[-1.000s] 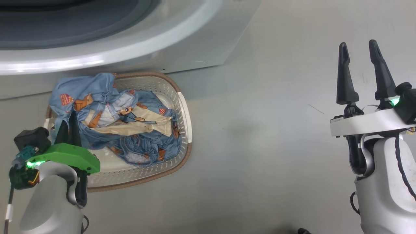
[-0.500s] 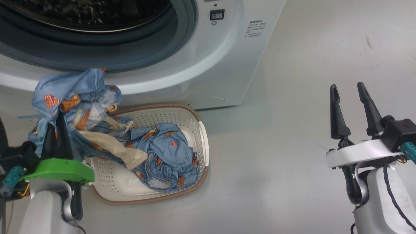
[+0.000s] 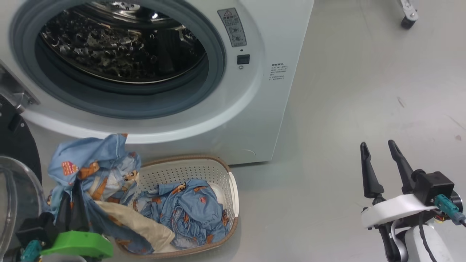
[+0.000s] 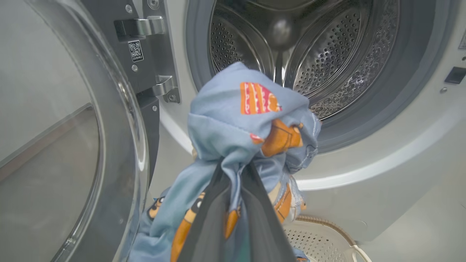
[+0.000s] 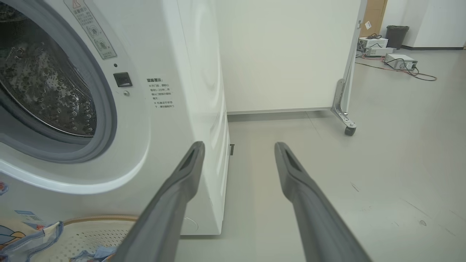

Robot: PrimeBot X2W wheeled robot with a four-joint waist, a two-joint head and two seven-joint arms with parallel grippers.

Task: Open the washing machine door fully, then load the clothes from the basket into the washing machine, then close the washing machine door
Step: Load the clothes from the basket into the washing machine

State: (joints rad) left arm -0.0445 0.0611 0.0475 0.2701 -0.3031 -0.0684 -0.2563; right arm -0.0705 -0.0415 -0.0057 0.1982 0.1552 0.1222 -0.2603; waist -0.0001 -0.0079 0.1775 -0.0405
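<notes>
Over the basket [image 3: 189, 170], clothes [image 3: 91, 165] drape lengthwise down from left tool [image 4: 233, 170].

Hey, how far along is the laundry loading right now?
Done: the washing machine door stands swung open, exposing the steel drum. In hand: the left claw is shut on a blue printed garment, raised before the opening, its tail trailing into the basket. Left: load it and the clothes lying in the basket, then close the door. The right claw hangs open, idle.
</notes>
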